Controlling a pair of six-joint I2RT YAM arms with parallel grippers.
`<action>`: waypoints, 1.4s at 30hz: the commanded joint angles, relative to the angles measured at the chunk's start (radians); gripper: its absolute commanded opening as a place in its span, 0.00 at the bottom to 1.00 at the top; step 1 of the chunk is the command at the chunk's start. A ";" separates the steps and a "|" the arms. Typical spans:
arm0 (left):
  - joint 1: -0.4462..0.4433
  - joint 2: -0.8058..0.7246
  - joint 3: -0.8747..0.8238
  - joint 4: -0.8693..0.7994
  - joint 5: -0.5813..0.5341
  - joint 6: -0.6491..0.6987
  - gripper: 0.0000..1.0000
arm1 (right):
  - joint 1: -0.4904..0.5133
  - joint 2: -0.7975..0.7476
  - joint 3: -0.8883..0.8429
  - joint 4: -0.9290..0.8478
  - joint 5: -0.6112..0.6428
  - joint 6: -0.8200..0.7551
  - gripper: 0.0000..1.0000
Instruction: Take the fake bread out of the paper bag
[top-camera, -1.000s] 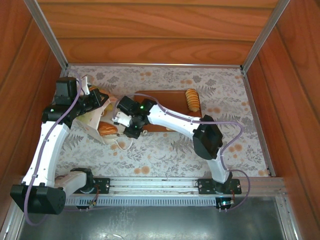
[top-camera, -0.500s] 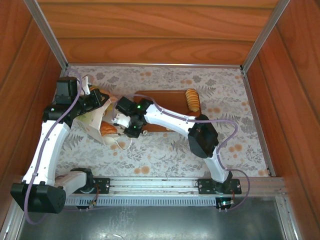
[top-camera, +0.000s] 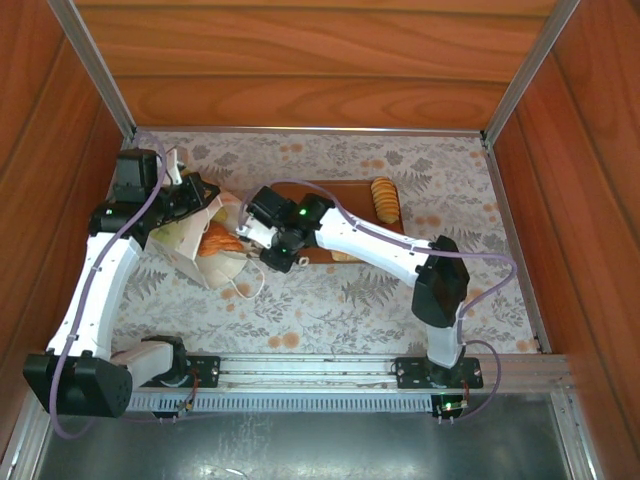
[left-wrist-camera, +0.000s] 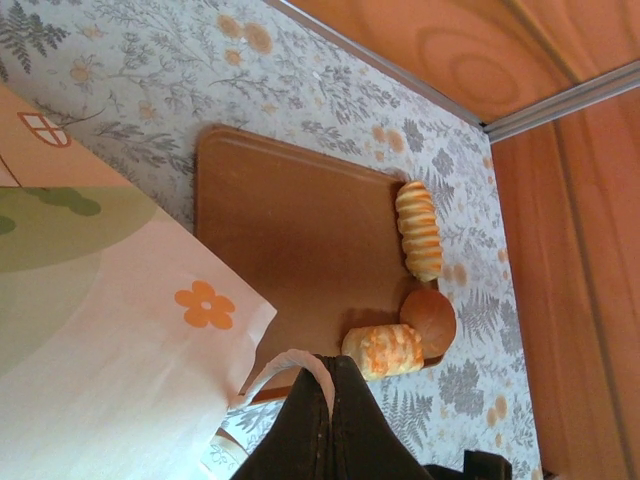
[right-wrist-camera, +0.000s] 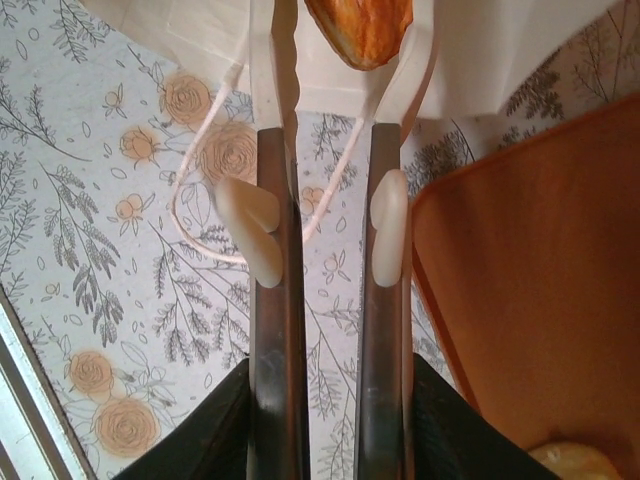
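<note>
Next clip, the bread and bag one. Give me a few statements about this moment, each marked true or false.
1. The left gripper is shut on the paper bag. True.
2. The ridged loaf is inside the bag. False: it lies on the brown board.
3. An orange bread piece sits between the fingertips of the right gripper. True.
4. The board holds no bread. False: the loaf, a round bun and a striped roll are there.

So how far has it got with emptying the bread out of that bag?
Done: three pastries lie on the brown board. In hand: the left end effector holds the paper bag, and the right end effector straddles an orange piece at the bag's mouth; gripped or not, unclear. Left: lifting it out, plus anything hidden inside.
</note>
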 joint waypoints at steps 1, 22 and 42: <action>0.005 0.019 0.038 0.052 0.009 -0.041 0.00 | 0.000 -0.069 -0.052 -0.006 0.014 0.052 0.36; -0.014 0.069 0.018 0.202 -0.104 -0.186 0.00 | -0.071 -0.576 -0.452 -0.001 0.205 0.322 0.36; -0.013 -0.003 -0.038 0.201 -0.109 -0.115 0.00 | -0.165 -0.199 -0.230 -0.197 0.104 0.510 0.41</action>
